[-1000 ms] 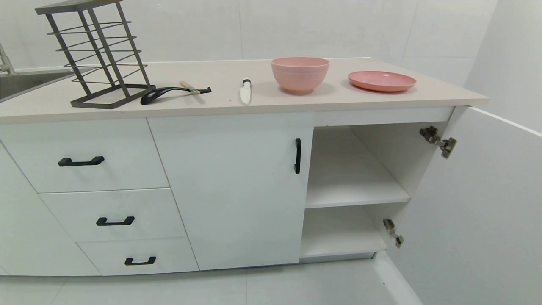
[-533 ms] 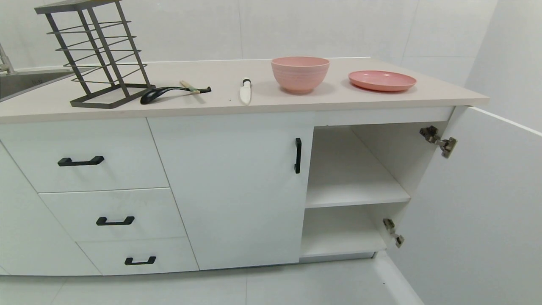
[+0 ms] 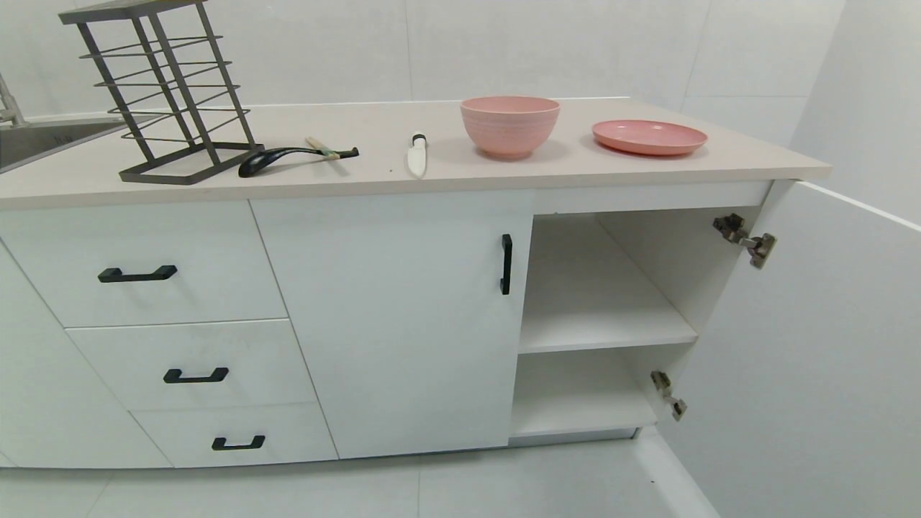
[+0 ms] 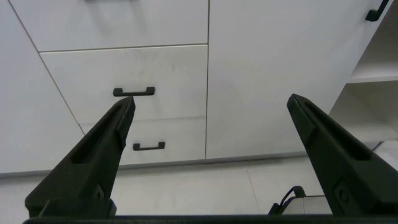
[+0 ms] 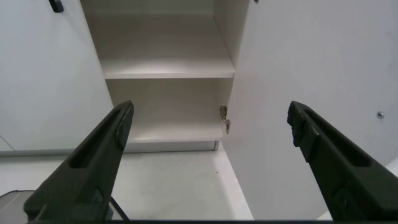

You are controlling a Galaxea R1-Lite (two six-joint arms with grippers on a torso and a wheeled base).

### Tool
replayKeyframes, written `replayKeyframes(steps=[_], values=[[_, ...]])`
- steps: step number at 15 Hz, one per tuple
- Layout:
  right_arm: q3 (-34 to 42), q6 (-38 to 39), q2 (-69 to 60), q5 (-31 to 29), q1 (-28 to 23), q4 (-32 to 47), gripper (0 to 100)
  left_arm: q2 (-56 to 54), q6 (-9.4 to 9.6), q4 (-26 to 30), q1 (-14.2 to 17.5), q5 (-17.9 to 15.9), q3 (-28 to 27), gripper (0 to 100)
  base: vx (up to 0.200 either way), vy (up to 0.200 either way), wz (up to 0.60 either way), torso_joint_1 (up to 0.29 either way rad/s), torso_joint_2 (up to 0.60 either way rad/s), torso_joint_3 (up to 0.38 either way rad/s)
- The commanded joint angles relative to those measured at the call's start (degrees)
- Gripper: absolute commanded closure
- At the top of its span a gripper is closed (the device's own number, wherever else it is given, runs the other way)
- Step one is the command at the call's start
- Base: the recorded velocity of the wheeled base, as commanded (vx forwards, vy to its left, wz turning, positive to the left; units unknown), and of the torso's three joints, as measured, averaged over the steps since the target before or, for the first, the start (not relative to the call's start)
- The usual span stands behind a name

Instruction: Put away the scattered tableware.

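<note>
White-tiled kitchen with a beige bench [image 3: 374, 129]. We see the bowl [image 3: 509, 126] and plate [image 3: 649, 137] toward its right end, the knife [image 3: 416, 156] near the front edge, and the spoon [image 3: 255, 164] and chopsticks [image 3: 321, 147] beside the rack [image 3: 188, 175] at the left. The left gripper [image 4: 210, 102] and right gripper [image 5: 210, 109] hang low before the cabinet fronts, jaws wide apart and empty. Nothing looks stowed, so we judge that a first pick is due: pinch the plate by its rim and carry it level to the shelf [image 3: 597, 316], clear of the open door [image 3: 813, 345].
</note>
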Motion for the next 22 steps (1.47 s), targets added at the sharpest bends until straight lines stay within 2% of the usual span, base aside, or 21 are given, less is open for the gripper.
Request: replayKeyframes(steps=[1,4,6,10,13,15,19,22], values=[[0.1,0.2,0.3,-0.1,0.2,0.0,0,0.2,-0.09,0.0,0.0,0.0,0.0,0,0.000,0.000,0.00,0.000,0.00,0.000],[0.1,-0.8,0.2,0.2,0.9,-0.1,0,0.2,-0.45,0.0,0.0,0.1,0.0,0,0.000,-0.200,0.00,0.002,0.00,0.002],[0.1,-0.4,-0.8,0.2,3.1,-0.1,0,0.2,-0.45,-0.1,0.0,0.2,0.0,0,0.000,0.000,0.00,0.000,0.00,0.000],[0.1,1.7,-0.8,-0.6,2.8,0.0,0,0.2,-0.45,0.0,0.0,0.2,0.0,0,0.000,0.000,0.00,0.000,0.00,0.000],[0.1,1.6,-0.8,-1.9,2.9,0.0,0,0.2,-0.53,0.0,0.0,0.1,0.0,0,0.200,0.000,0.00,0.001,0.00,0.007],[0.1,2.0,-0.8,-2.0,2.9,0.0,0,0.2,-0.53,-0.1,0.0,0.3,0.0,0,0.200,-0.200,0.00,-0.002,0.00,-0.002],[0.0,2.4,-0.8,-3.7,2.9,0.1,0,0.2,-0.62,0.0,0.0,0.4,0.0,0,0.000,0.000,0.00,0.000,0.00,0.000],[0.1,1.4,-0.8,-3.3,3.0,0.0,0,0.2,-0.53,0.0,0.0,0.3,0.0,0,0.000,-0.200,0.00,0.001,0.00,0.007]])
